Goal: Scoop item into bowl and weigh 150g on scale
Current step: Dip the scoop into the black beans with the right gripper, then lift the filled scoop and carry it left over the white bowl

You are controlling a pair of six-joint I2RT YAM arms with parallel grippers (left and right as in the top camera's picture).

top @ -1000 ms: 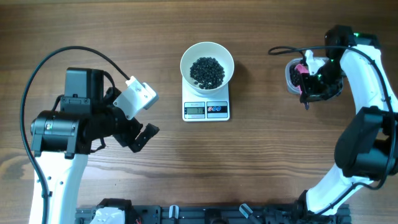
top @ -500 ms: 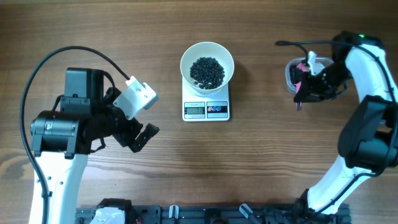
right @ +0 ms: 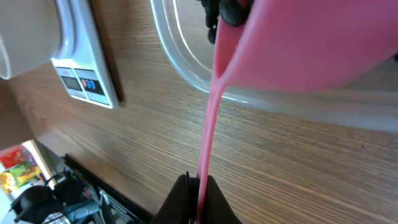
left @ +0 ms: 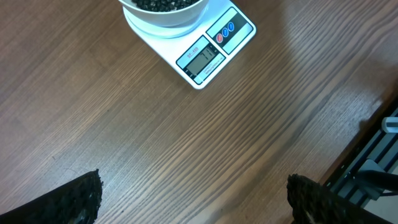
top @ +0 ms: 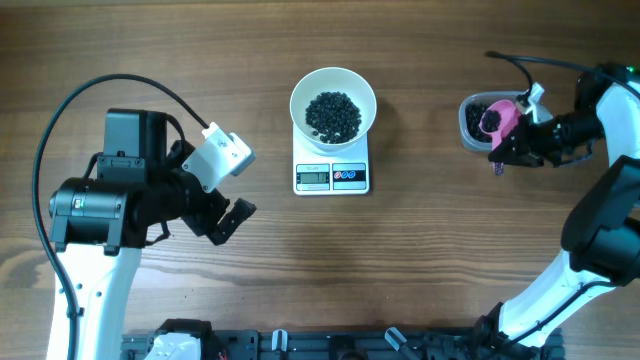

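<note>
Two heaps of small round black beans (top: 333, 114) are in view. One sits in the bottom of the white round bowl (top: 362, 92). The other is a dark mass in the clear plastic tub (top: 466, 128) towards the right of the wooden tabletop (top: 420, 260).

The bowl stands on the white rectangular digital scale (top: 332, 177) and covers its rear part. The grey display and the three buttons on the front edge are uncovered. The digits on the display are too small to read.

The right tool (top: 499, 160) is pinched narrow on the thin handle of a pink plastic scoop (top: 493, 118). The cup of the scoop is held above the tub, over the beans there. In the right wrist view the handle runs up from between the fingers (right: 180, 199), across the rim of the tub, to the pink cup. A few black beans show at the lip of the cup. The tub and scoop are well apart from the bowl and scale, to their right.

The left tool (left: 194, 186) has its jaws spread wide with nothing between them. It hangs over bare wood to the left of the scale and nearer the front edge, apart from both scale and bowl.
</note>
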